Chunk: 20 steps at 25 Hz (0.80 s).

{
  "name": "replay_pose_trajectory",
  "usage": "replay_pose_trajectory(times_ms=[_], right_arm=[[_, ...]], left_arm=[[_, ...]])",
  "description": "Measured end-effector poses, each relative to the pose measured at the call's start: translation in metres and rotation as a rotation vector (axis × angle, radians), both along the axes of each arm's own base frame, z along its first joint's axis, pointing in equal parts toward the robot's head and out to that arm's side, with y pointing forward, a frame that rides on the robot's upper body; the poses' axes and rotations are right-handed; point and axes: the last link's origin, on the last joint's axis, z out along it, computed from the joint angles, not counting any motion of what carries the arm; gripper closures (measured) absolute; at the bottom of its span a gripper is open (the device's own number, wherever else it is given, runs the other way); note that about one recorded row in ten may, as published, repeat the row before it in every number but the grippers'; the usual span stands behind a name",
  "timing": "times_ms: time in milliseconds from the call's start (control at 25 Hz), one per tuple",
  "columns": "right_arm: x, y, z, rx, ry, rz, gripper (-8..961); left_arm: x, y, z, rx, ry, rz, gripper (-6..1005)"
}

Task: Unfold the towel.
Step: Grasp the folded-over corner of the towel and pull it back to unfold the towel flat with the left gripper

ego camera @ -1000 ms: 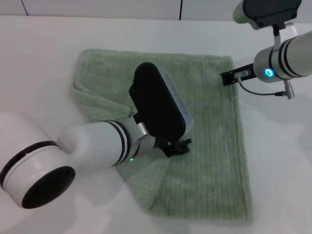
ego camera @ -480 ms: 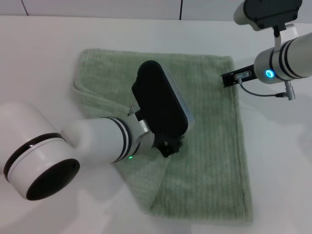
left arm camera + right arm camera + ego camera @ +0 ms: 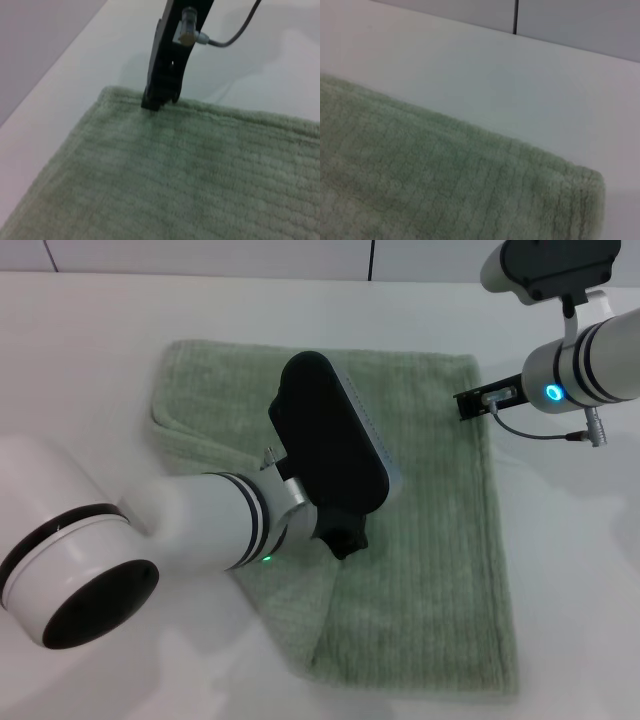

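The pale sage-green towel [image 3: 430, 540] lies partly folded on the white table, with a diagonal folded edge at its near left. My left gripper [image 3: 345, 538] is low over the towel's middle, at the top of a crease, mostly hidden under its black wrist housing. My right gripper [image 3: 466, 403] is at the towel's far right corner. In the left wrist view its black fingers [image 3: 161, 92] are together, with their tips on the towel's [image 3: 190, 175] edge. The right wrist view shows only that towel corner [image 3: 445, 185].
The white table [image 3: 90, 360] surrounds the towel on all sides. A wall with a dark seam [image 3: 372, 258] runs along the far edge. A grey cable [image 3: 540, 430] hangs from my right wrist, just right of the towel.
My left gripper has swung slightly left over the towel's middle, and less of it shows. My right gripper and the towel have not moved.
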Motion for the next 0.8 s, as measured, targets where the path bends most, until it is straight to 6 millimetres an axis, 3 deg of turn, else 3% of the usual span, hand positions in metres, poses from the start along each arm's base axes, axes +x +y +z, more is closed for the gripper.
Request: replay_pose_trajectory(times_ms=[80,240,800], right_arm=[[0.000,0.000,0.000,0.000,0.000,0.000,954],[0.000,0.000,0.000,0.001,0.000,0.000,954],[0.000,0.000,0.000,0.001,0.000,0.001,955]], left_arm=[[0.003,-0.001,0.002,0.002,-0.003,-0.005,908],[0.013,-0.004,0.013,0.014,-0.024,-0.006,998],[0.017,0.001,0.059,0.109,-0.061,0.061,981]])
